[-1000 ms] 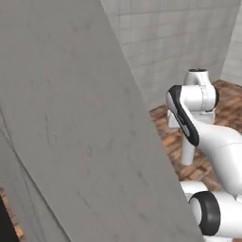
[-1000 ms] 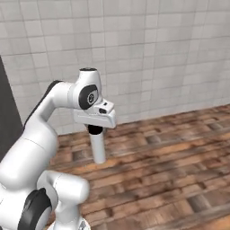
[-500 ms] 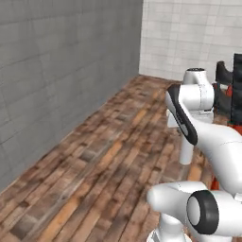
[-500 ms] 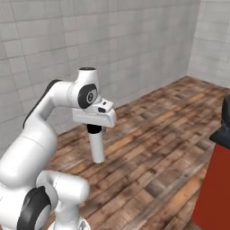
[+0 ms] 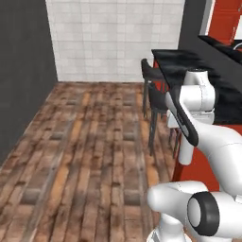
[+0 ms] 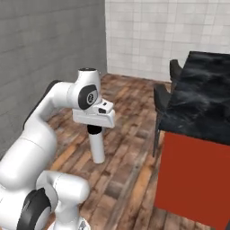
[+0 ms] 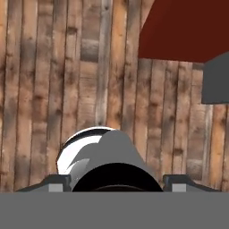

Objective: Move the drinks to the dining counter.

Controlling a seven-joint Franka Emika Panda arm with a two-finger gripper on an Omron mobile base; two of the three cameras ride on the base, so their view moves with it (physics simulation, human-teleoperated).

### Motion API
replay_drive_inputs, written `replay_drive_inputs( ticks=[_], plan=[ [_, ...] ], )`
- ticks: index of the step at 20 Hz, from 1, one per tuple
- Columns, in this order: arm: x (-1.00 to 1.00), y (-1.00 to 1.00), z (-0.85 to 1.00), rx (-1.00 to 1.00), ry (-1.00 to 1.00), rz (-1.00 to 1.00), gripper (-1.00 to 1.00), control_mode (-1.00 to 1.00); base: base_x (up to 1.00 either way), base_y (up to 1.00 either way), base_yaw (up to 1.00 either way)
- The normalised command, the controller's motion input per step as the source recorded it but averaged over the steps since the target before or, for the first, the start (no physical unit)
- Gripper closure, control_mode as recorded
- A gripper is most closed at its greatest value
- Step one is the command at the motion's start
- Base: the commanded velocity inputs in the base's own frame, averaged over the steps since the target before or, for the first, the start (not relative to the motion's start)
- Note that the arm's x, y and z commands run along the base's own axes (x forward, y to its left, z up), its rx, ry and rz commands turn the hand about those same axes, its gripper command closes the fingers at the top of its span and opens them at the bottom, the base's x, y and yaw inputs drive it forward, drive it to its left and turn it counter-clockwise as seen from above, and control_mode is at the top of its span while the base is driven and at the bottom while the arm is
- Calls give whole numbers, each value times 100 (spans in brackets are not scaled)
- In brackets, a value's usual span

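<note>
A slim white bottle (image 6: 97,150) with a black cap hangs upright from my gripper (image 6: 94,131), which is shut on its cap end, well above the wooden floor. In the left base view the white bottle (image 5: 185,147) shows below my forearm. The hand view looks straight down on the bottle (image 7: 82,152), with its dark cap between my fingertips (image 7: 56,184). The dining counter (image 6: 203,101), black marbled top on a red base, stands to the right of the bottle, a short gap away. The dining counter (image 5: 188,66) runs along the right of the left base view, and its red base (image 7: 183,31) shows in the hand view.
Dark stools (image 6: 163,96) stand along the near side of the counter, between it and the open floor; the stools (image 5: 153,89) show also in the left base view. A dark grey wall (image 6: 49,40) runs on the left and a white tiled wall (image 5: 113,38) closes the far end.
The whole picture has swung round as the base moved: the grey wall slid away and the counter with its stools came into view. The bottle stays in my gripper.
</note>
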Motion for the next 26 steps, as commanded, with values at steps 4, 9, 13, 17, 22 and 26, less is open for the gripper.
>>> replay_drive_inputs(
  ticks=[4,9,13,17,22,26],
  plan=[
    [0,0,0,0,0,0,100,100,77,68,-65],
    [0,0,0,0,0,0,100,100,73,92,-53],
    [0,0,0,0,0,0,100,100,65,100,-48],
    [0,0,0,0,0,0,100,100,44,61,-26],
    [0,0,0,0,0,0,100,100,22,14,-12],
    [0,0,0,0,0,0,100,100,5,0,-12]
  ],
)
